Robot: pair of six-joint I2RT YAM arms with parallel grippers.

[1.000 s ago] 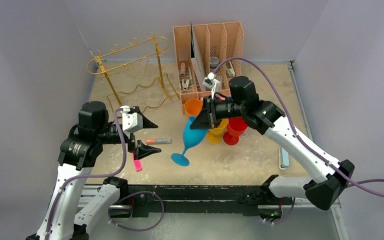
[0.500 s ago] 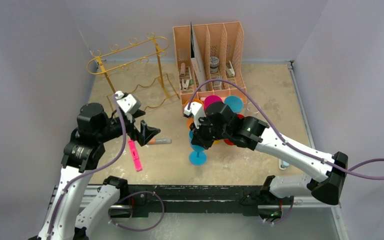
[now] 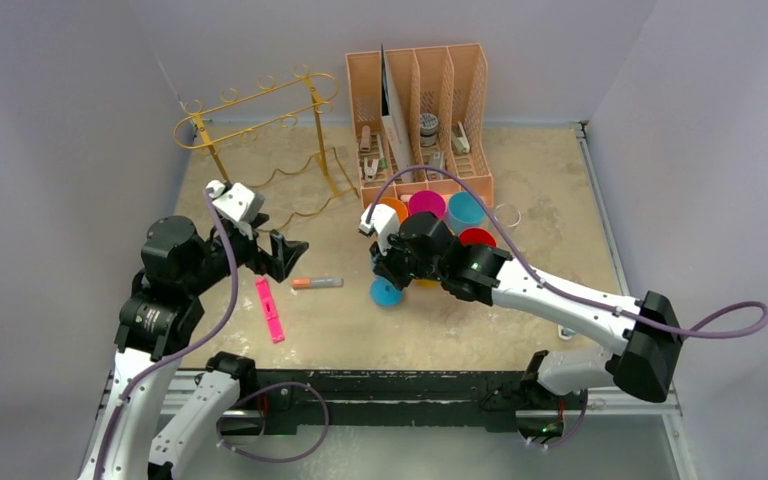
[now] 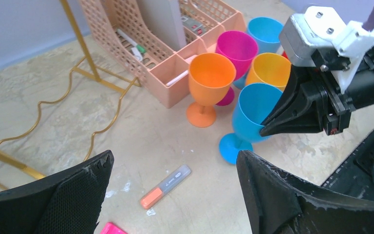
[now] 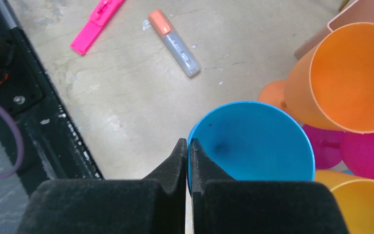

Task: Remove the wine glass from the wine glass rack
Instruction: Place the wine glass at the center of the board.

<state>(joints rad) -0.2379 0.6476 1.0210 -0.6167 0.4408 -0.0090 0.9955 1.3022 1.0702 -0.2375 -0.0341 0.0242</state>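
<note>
The gold wire wine glass rack [image 3: 260, 100] stands at the back left with no glass on it; one upright [image 4: 78, 34] shows in the left wrist view. A blue wine glass [image 3: 386, 291] stands upright, its foot down at the table beside the other glasses. My right gripper [image 3: 392, 262] is shut on its rim [image 5: 258, 141], one finger inside the bowl and one outside [image 5: 188, 142]. The left wrist view shows this grip from the side [image 4: 253, 109]. My left gripper [image 3: 278, 255] hangs open and empty [image 4: 174, 156] above the table, left of the glass.
Orange [image 3: 390, 210], magenta [image 3: 426, 204], light blue [image 3: 466, 208] and red [image 3: 477, 238] glasses cluster before the peach organiser [image 3: 420, 90]. An orange-capped marker [image 3: 317, 283] and a pink plastic clip lie on the table between the arms.
The right arm turned the blue glass from tilted to upright and lowered it next to the other glasses. The left gripper opened wider and drew back toward the rack.
</note>
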